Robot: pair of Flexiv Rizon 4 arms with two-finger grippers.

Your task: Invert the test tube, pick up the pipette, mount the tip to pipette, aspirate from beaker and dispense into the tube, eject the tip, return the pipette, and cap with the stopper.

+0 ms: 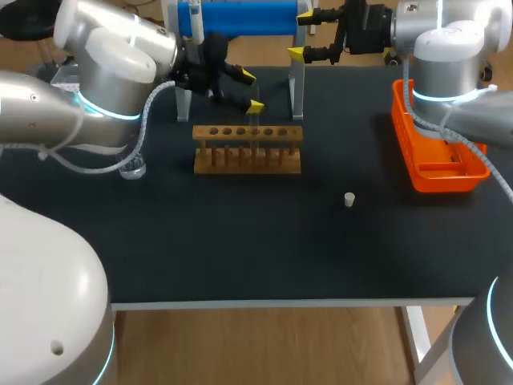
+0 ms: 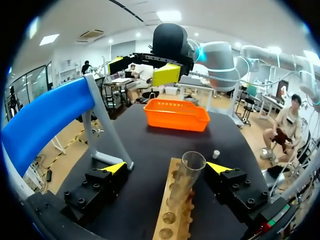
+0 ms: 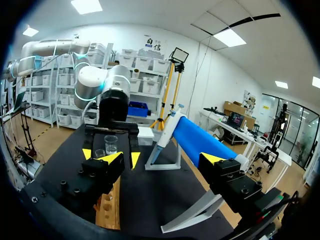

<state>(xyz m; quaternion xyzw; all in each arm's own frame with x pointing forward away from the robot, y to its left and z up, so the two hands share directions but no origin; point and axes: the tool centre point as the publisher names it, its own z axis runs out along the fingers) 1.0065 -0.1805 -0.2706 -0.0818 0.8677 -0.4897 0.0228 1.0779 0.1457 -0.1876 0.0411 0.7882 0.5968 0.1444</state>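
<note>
one test tube stands upright, mouth up, in the wooden rack, between the left gripper's wide jaws, seemingly untouched, a gap the left wrist view shows. the blue pipette lies left-to-right, far; the right gripper, jaws wide, is nearer it.

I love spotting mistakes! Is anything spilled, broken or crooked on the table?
Nothing looks spilled or broken. The small white stopper sits alone on the table, apart from the wooden rack.
</note>
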